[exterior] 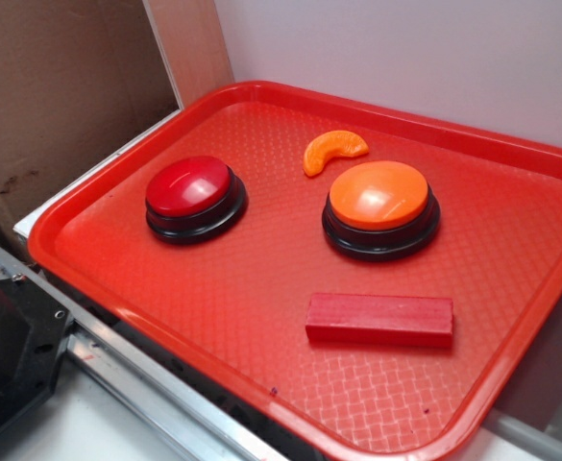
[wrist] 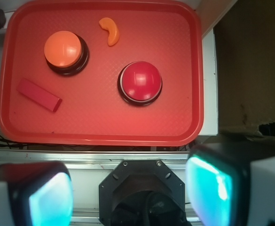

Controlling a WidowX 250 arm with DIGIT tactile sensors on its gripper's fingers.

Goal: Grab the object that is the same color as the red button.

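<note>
The large red plastic tray (exterior: 261,317), with its raised rim and fine waffle texture, carries everything here. Next in size are two round push buttons on black circular bases. The glossy dark-red dome button (exterior: 194,192) sits toward the tray's left in the exterior view, and the orange dome button (exterior: 379,204) is well apart from it to the right.

The long flat matte red rectangular block (exterior: 379,320) shares the red button's colour, so it is the thing to take. It lies flat on the tray floor, near the orange button and between that button and the tray's near rim, touching neither. It has squarish edges and a dull, slightly streaky face. It looks stiff and light, likely wood or solid plastic, neither fragile nor especially slippery. Pinching across its narrow width near the middle of its length should keep it level, while an end grip may let it tip. It lies low, so the fingers must come close to the tray floor.

Smallest is the orange crescent-shaped wedge (exterior: 333,151), just behind the orange button.

In the wrist view the tool (wrist: 128,190) hovers high, off the tray's edge, its fingers spread wide and holding nothing.
</note>
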